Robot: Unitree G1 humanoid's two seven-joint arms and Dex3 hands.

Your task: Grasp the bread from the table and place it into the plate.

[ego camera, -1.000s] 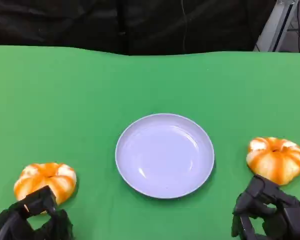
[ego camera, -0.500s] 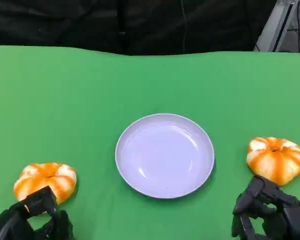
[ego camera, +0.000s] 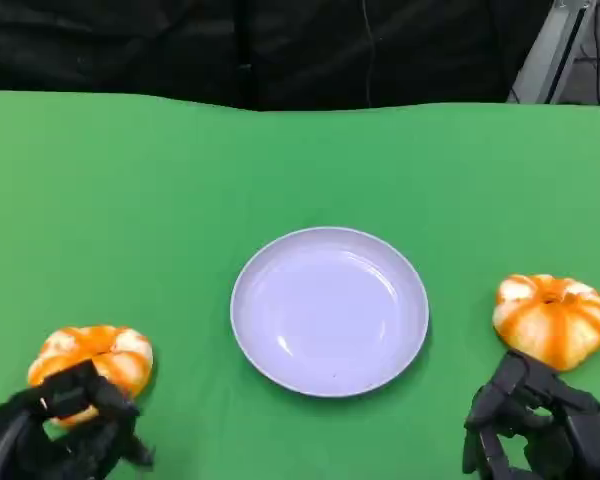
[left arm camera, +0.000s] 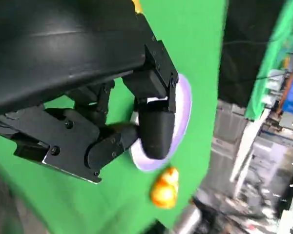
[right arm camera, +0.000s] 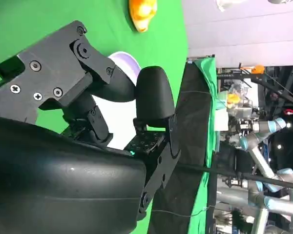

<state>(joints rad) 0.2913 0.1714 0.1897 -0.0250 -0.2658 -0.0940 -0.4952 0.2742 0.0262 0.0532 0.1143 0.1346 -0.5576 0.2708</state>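
bread [ego camera: 92,356] | below left robot hand [ego camera: 55,435] | on table, left of plate [ego camera: 329,310]

The table [ego camera: 180,200] wears a matt green cloth, smooth and flat. At frame centre, the plate [ego camera: 329,310] looks like pale lavender plastic with a soft sheen. Both bread pieces, lower left [ego camera: 105,352] and right [ego camera: 551,315], have a glazed orange-and-white crust. The right hand [right arm camera: 112,97] appears to be matt black plastic with metal screws.

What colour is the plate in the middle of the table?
The plate is pale lavender, plain with no pattern. It shows best in the head view.
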